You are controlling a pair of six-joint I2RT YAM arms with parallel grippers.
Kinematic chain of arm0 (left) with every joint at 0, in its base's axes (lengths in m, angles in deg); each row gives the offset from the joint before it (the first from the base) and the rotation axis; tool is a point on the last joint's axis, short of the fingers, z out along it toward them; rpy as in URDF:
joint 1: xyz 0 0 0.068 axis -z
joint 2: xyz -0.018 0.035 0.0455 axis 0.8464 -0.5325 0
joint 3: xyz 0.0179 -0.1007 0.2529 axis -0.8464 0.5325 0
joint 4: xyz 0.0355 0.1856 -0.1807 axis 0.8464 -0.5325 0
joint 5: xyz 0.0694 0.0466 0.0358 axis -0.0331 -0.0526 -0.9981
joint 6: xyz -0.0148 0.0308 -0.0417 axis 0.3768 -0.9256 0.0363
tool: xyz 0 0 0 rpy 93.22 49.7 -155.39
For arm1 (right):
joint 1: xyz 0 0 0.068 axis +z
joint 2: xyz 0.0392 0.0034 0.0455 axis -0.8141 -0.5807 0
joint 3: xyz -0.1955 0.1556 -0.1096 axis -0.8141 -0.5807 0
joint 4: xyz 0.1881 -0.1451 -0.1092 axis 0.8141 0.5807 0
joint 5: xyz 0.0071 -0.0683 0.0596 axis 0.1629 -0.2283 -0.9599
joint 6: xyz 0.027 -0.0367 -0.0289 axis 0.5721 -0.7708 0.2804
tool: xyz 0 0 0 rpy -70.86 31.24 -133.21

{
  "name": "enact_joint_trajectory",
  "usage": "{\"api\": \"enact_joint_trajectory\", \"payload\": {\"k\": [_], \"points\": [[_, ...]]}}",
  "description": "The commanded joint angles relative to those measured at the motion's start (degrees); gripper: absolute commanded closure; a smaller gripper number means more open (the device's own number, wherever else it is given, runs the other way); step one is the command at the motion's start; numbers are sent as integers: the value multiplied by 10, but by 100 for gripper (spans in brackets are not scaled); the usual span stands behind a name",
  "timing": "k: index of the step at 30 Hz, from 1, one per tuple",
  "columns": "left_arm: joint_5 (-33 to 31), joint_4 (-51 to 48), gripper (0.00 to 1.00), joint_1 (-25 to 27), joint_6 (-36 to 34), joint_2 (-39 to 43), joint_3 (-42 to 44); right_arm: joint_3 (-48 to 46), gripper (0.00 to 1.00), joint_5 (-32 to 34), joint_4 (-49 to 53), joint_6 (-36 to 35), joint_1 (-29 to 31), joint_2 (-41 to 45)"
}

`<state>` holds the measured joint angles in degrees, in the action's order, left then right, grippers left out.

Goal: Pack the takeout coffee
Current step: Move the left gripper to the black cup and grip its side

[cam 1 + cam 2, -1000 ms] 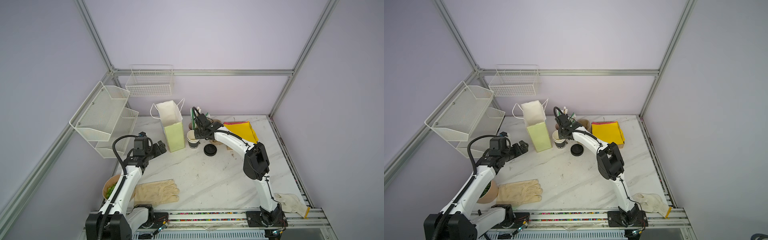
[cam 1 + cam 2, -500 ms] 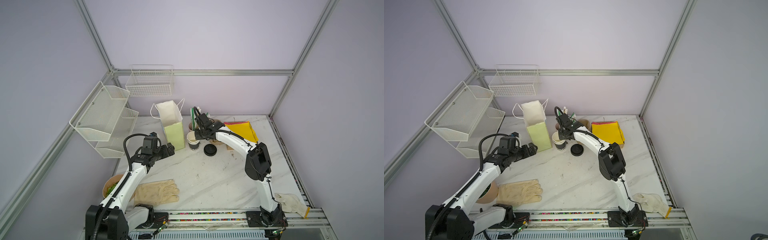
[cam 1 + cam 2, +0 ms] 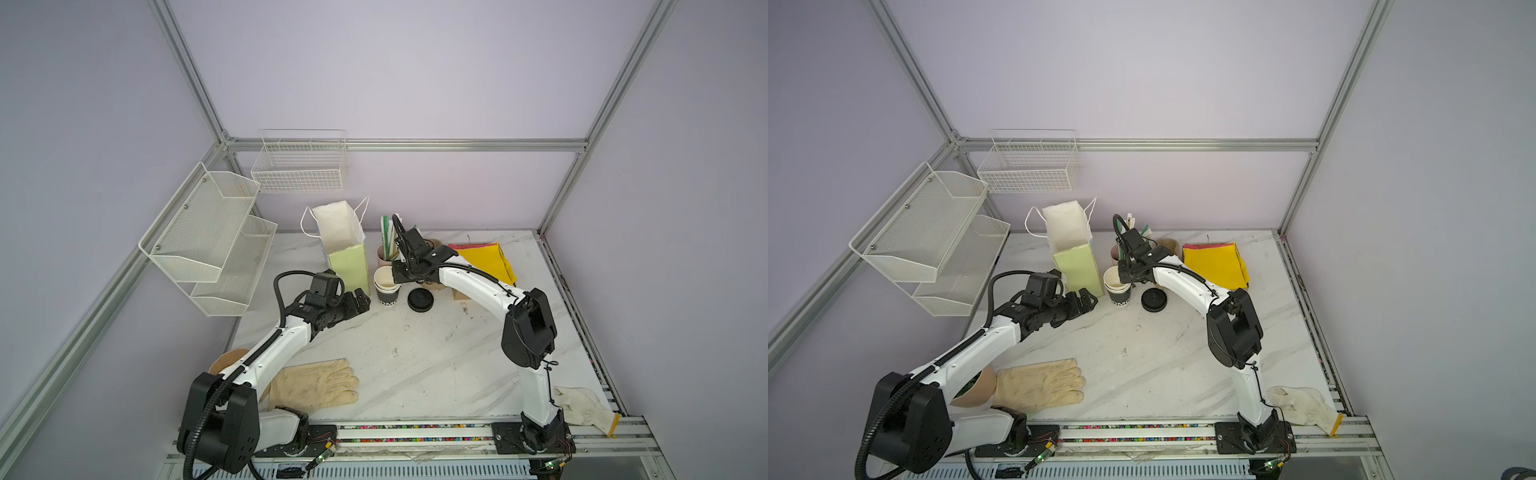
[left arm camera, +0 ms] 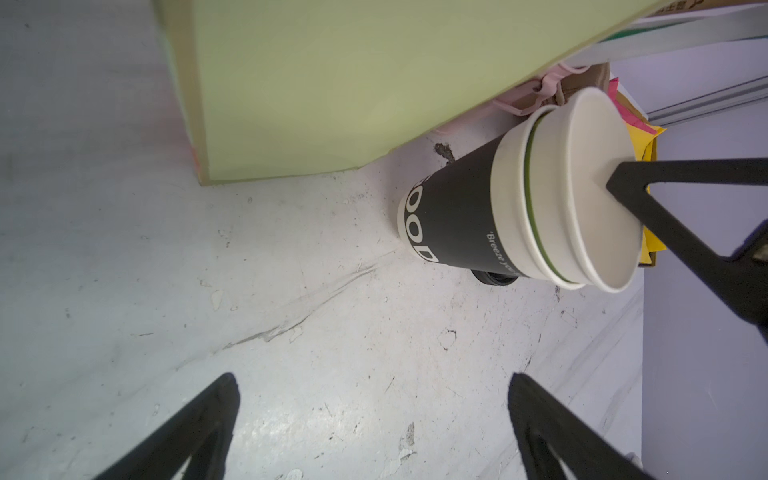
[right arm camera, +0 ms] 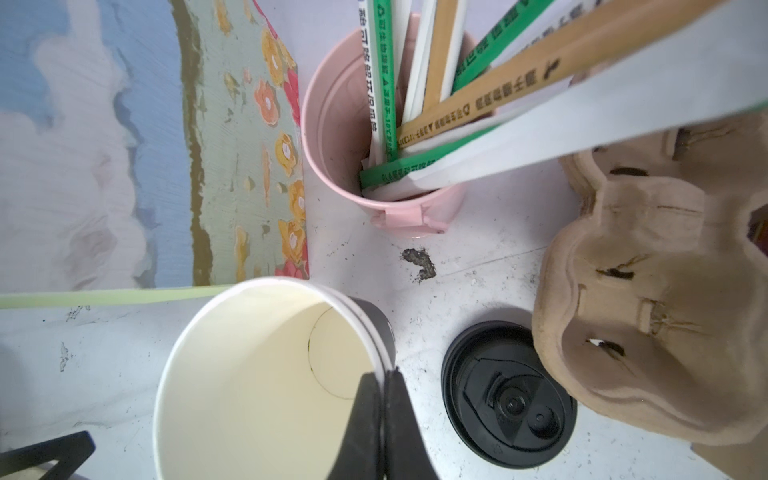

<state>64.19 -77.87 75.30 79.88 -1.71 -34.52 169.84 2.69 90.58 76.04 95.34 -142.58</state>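
Right gripper [image 5: 384, 380]: I read this pincer as clenched. Its two fingers pinch the rim wall of the takeout coffee cup [image 5: 249, 374], one inside the cream interior and one outside.

The takeout coffee cup stands upright, nested in the black cup [image 3: 389, 300] with white letters. The pair stands on the table [image 3: 415, 357], just beside the front corner of the green paper bag [image 3: 349, 268]. In the left wrist view a wide cream band of its outer wall with a thin green stripe shows above the black cup's rim.

The black lid [image 5: 509, 399] is off and lies flat on the table, just beside the black cup.

Left gripper [image 4: 372, 378]: released, jaws spread wide, holding nothing. It sits low over the table near the bag's base, apart from the cups.

Surroundings: the pink cup of wrapped straws [image 5: 332, 137] stands behind the cups, near the bag. A brown pulp carrier [image 5: 648, 311] crowds the lid's far side.
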Motion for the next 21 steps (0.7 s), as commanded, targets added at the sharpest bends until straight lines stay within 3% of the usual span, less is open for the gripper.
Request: {"api": "enact_joint_trajectory", "payload": {"k": [1, 15, 21], "points": [[-16, 32, 0, 13, 29, -14, -53, -12, 100, -1, -16, -7, 0, 28], [10, 163, 0, 20, 103, -42, -22, -33, 100, -2, -26, -9, 0, 40], [24, 172, 2, 21, 118, -79, -31, -40, 100, -1, -32, -7, 1, 48]]}}
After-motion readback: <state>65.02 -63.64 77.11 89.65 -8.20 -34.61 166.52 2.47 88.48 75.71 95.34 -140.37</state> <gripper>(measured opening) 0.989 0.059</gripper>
